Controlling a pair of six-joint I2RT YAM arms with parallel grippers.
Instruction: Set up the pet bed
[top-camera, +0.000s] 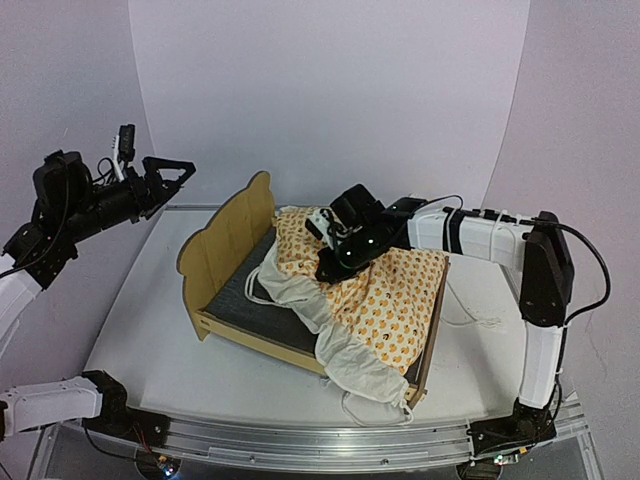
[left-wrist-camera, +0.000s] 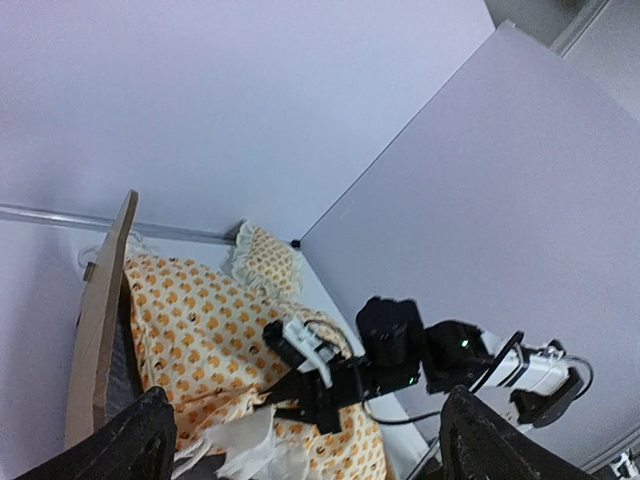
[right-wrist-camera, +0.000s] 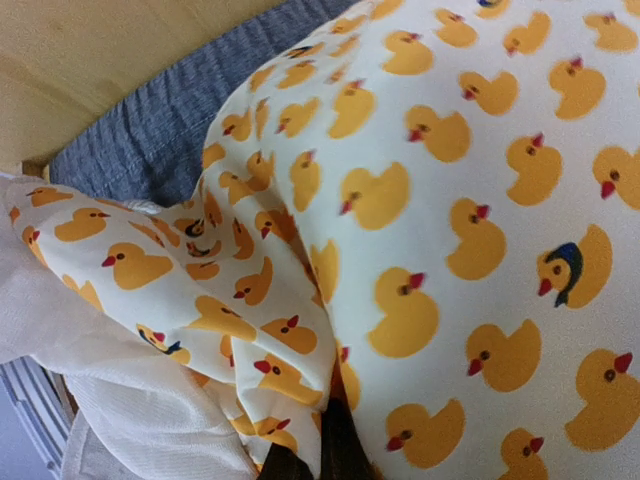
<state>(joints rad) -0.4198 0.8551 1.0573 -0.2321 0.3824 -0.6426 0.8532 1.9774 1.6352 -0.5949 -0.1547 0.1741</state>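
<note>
The pet bed (top-camera: 228, 243) stands in the middle of the table, a light plywood frame with its scalloped headboard (left-wrist-camera: 100, 320) to the left and its dark grey base panel (top-camera: 243, 290) partly bare. Duck-print bedding (top-camera: 392, 298) with a white ruffle lies bunched across the frame and hangs over the near side rail. My right gripper (top-camera: 330, 268) is down on the bedding and shut on a fold of it (right-wrist-camera: 300, 330). My left gripper (top-camera: 180, 172) hovers high at the far left, open with nothing in it. A small matching pillow (left-wrist-camera: 265, 258) lies beyond the bed by the back wall.
White ruffle and thin cords (top-camera: 375, 410) trail off the bed's near right corner toward the table's metal front rail (top-camera: 330, 445). A cable (top-camera: 470, 312) runs on the table beside the right arm. White backdrop walls close in the back and sides.
</note>
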